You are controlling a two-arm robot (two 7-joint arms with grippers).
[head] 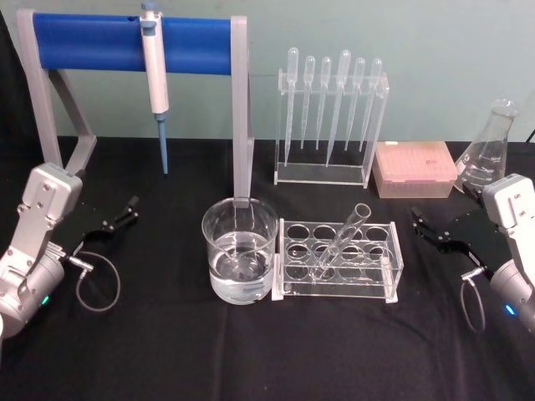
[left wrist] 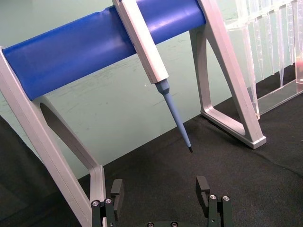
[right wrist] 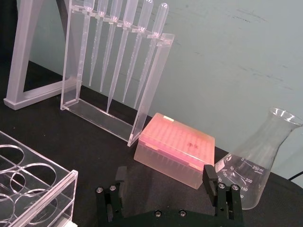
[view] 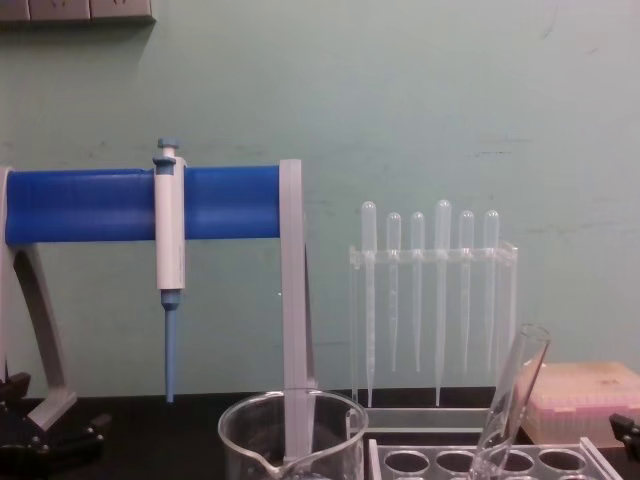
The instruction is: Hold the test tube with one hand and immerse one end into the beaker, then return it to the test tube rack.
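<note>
My right claw (head: 420, 224) was open near the clear holed rack (head: 393, 251); I judged it should pinch the long leaning glass test tube (head: 343, 238) high. My left claw (head: 121, 214) sat open.

You have one tube (head: 344, 236), one beaker (head: 211, 242), one tube rack (head: 389, 276), six pipettes (head: 343, 92) in one pipette rack (head: 322, 175), one micropipette (head: 155, 75), one blue stand (head: 92, 43), one pink box (head: 414, 167) and one flask (head: 489, 154), all on one table (head: 167, 351).
</note>
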